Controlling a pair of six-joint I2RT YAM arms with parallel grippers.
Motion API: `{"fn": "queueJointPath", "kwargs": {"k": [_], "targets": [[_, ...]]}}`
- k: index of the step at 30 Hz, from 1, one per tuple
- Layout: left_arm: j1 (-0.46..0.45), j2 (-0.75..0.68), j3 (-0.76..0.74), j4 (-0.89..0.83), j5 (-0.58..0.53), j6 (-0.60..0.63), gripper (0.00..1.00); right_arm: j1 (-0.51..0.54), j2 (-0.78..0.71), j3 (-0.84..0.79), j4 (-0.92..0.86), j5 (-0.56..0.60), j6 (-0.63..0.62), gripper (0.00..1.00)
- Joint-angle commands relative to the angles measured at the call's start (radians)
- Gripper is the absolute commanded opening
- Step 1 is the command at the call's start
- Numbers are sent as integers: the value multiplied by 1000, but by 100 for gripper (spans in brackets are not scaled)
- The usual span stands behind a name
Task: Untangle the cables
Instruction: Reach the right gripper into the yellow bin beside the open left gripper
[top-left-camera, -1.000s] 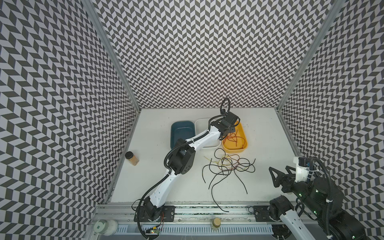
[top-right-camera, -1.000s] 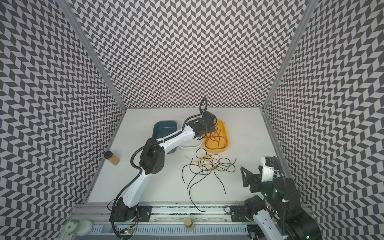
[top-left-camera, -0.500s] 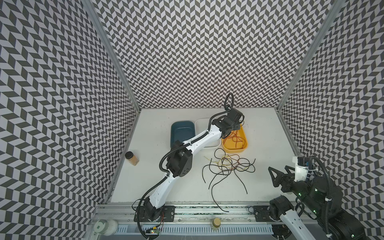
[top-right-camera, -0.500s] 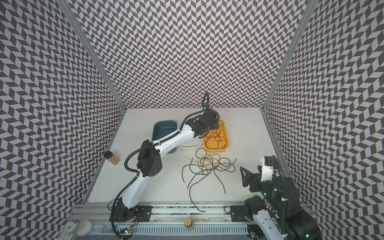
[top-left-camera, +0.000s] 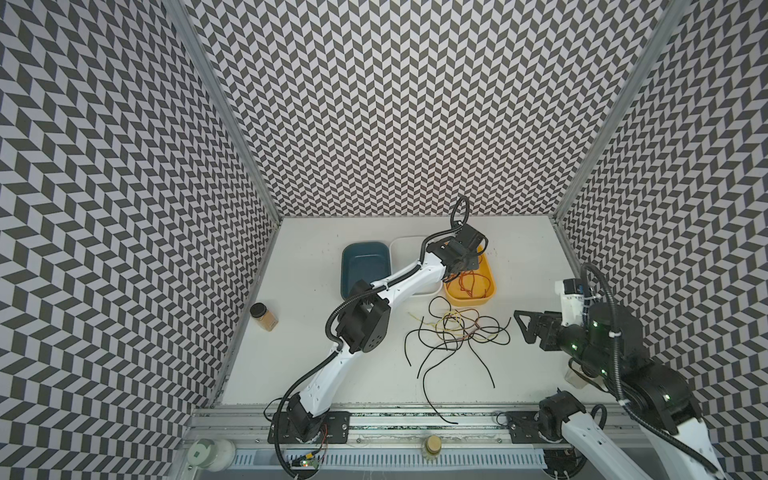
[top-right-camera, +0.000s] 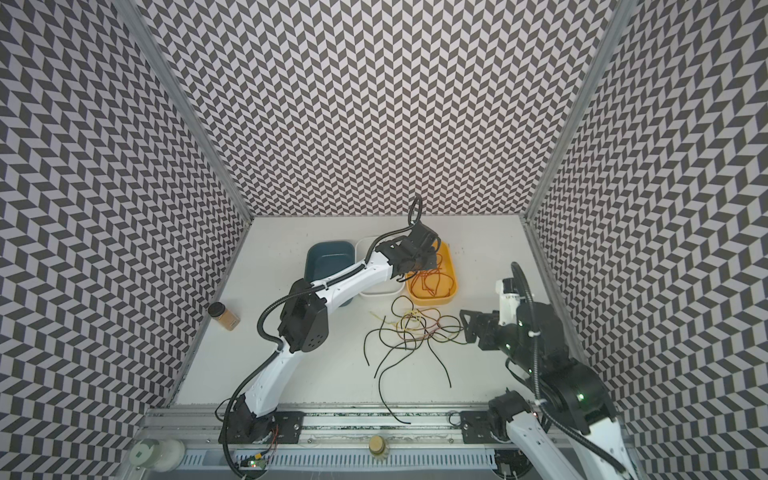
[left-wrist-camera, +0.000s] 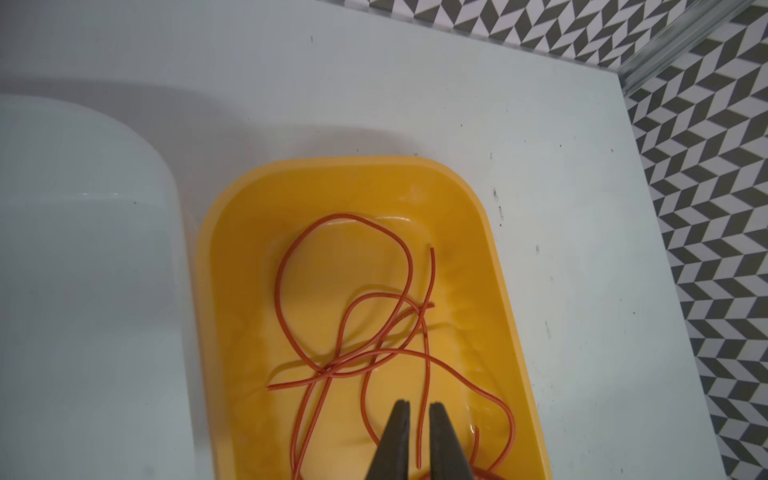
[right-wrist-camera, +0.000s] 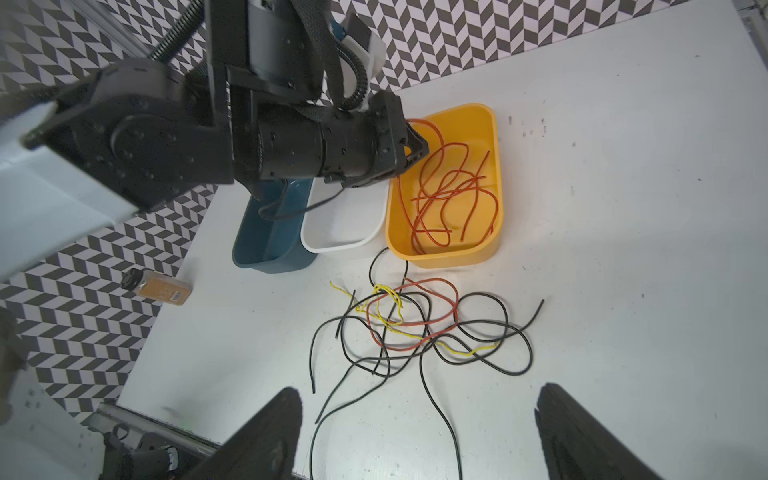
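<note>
Orange-red cables (left-wrist-camera: 332, 369) lie looped in the yellow tray (left-wrist-camera: 249, 291), my left hand (left-wrist-camera: 419, 404) almost closed above them, nothing in the slit. The black, red and yellow tangle (top-left-camera: 451, 332) sits mid-frame on the bench (top-left-camera: 519, 257), my right hand (top-left-camera: 522, 328) wide open, empty, just right of it

Blue tray (top-left-camera: 361, 266), white tray (top-left-camera: 405, 248) and yellow tray (top-left-camera: 467, 301) stand side by side — a capped jar (top-left-camera: 264, 317) lies apart.
</note>
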Motion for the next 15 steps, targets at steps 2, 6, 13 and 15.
{"fn": "queueJointPath", "kwargs": {"k": [2, 6, 13, 15], "targets": [[-7, 9, -51, -11, 37, 24, 9, 5, 138, 45, 195, 4, 39, 88], [-1, 20, -57, -30, 72, 41, 22, 4, 254, 39, 281, 35, 49, 88], [28, 27, -32, -99, 139, 60, 63, -10, 363, 23, 367, 55, 80, 86], [32, 18, -22, -125, 139, 76, 65, -24, 377, 16, 386, 63, 91, 86]]}}
